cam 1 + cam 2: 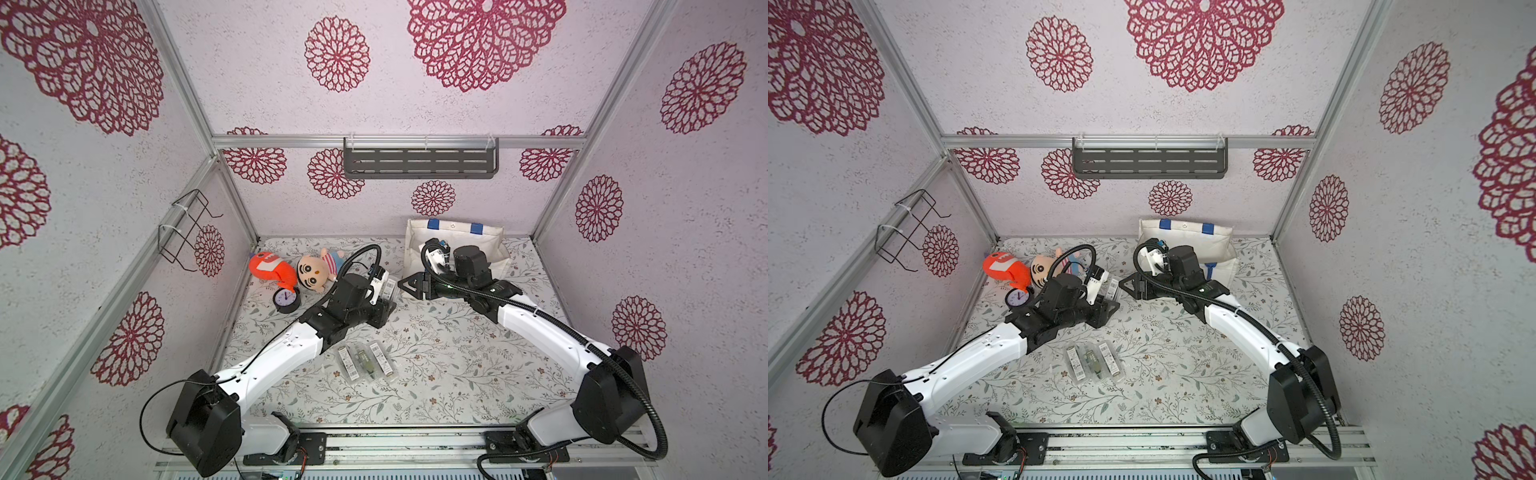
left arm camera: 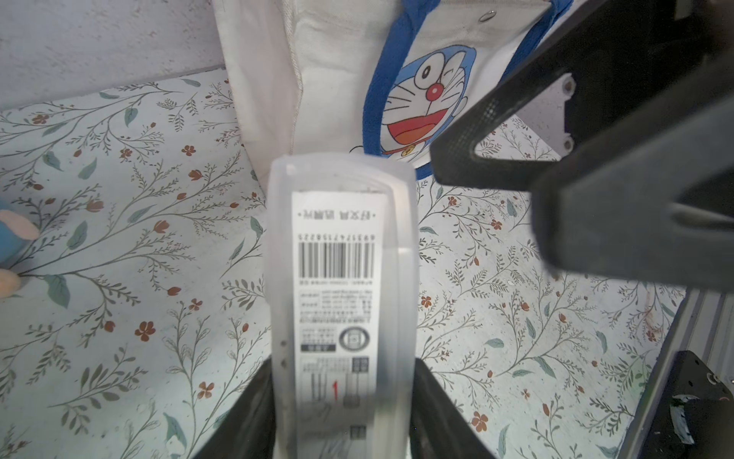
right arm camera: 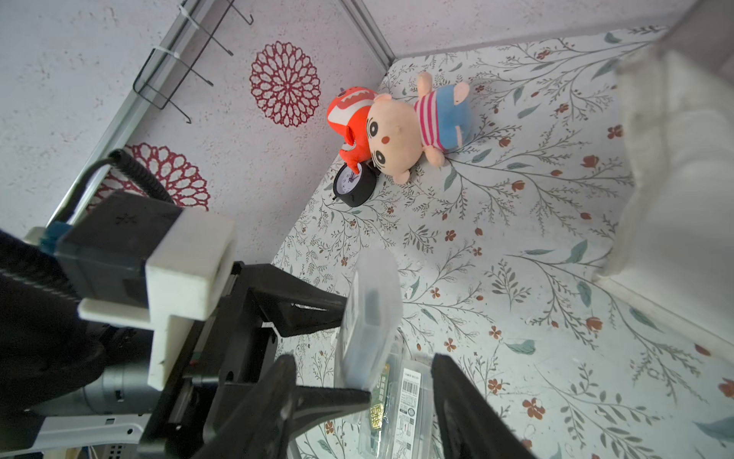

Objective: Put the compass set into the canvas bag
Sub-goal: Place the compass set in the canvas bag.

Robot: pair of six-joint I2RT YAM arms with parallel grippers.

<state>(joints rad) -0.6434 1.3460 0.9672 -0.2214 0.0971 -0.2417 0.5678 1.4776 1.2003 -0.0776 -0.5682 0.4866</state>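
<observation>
A table cover [image 1: 457,365] printed with leaves and small flowers carries an orange plush toy [image 1: 270,268] near its far left corner. A plush doll [image 1: 314,272] in a striped shirt lies against it. A small black alarm clock [image 1: 286,299] stands touching the orange toy. A black wire rack [image 1: 185,230] hangs on the left wall and a dark slotted shelf [image 1: 419,162] on the back wall.

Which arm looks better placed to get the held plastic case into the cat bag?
Probably right. The left claw grips the compass set, but the right arm is nearer the canvas bag; the right claw is open and holds nothing.
</observation>
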